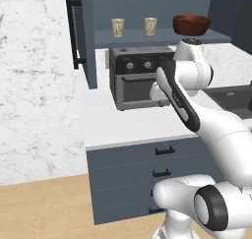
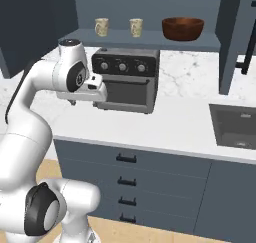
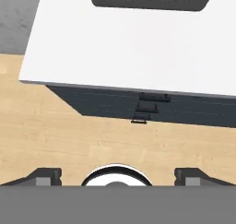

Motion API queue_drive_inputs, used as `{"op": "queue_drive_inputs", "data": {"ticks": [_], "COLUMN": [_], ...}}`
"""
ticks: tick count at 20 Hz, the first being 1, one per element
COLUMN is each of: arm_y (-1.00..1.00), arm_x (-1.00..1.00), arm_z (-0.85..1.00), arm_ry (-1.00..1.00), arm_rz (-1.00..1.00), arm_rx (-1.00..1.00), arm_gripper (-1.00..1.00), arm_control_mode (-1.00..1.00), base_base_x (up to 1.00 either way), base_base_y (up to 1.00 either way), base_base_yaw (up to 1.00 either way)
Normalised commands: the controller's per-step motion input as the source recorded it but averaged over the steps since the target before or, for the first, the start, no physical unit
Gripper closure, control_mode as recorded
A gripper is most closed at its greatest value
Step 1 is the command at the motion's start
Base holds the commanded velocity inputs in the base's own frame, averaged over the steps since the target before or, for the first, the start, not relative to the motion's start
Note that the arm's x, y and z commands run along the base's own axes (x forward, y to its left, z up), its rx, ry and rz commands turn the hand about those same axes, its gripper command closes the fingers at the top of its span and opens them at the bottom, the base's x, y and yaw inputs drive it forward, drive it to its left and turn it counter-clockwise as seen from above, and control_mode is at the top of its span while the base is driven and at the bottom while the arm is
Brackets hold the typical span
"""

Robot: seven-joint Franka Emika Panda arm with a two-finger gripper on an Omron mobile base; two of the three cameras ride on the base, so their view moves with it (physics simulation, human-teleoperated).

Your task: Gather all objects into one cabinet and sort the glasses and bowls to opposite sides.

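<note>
Cabinet shelf (image 2: 150,38) already loaded with both beige cups and the bowl; tool (image 3: 117,174) released, jaws spread wide, nothing between the fingertips (image 3: 46,176). Tool held level in front of the white tabletop (image 3: 138,48), pointing straight down past its front edge toward the drawer fronts (image 3: 147,109) and the wooden floor (image 3: 69,135). Forearm (image 1: 179,98) raised in front of the black oven (image 2: 125,79), wrist (image 2: 82,89) bent so the hand sits just before the oven's left half, apart from its door.

Left cup (image 2: 101,27) and right cup (image 2: 136,27) standing upright, near each other, toward the left end of the shelf; bowl (image 2: 183,28) upright, near the right cup, toward the right end. Probable reason for this layout: drinking vessels gathered on one side, bowl on the other, as the sorting demands. Cabinet door (image 1: 81,31) swung open at the left, black bar handle (image 1: 74,34) facing out, leaving the shelf reachable. Sink (image 2: 235,127) at the right end of the tabletop. Arm posture reads as a neutral carry, elbow (image 2: 30,102) high, not committed to any reach.
</note>
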Motion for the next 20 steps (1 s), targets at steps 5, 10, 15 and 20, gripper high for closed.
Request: {"op": "queue_drive_inputs", "data": {"ticks": [5,10,15,20], "arm_y": [0.00,0.00,0.00,0.00], "arm_x": [0.00,0.00,0.00,0.00], "arm_z": [0.00,0.00,0.00,0.00], "arm_ry": [0.00,0.00,0.00,0.00], "arm_rz": [0.00,0.00,0.00,0.00], "arm_rx": [0.00,0.00,0.00,0.00], "arm_gripper": [-1.00,-1.00,-1.00,-1.00], "arm_control_mode": [1.00,1.00,1.00,1.00], "base_base_x": [-0.80,-0.65,-0.43,-0.16], "base_base_y": [-0.02,-0.01,0.00,0.00], "base_base_yaw": [0.00,0.00,-0.17,-0.65]}}
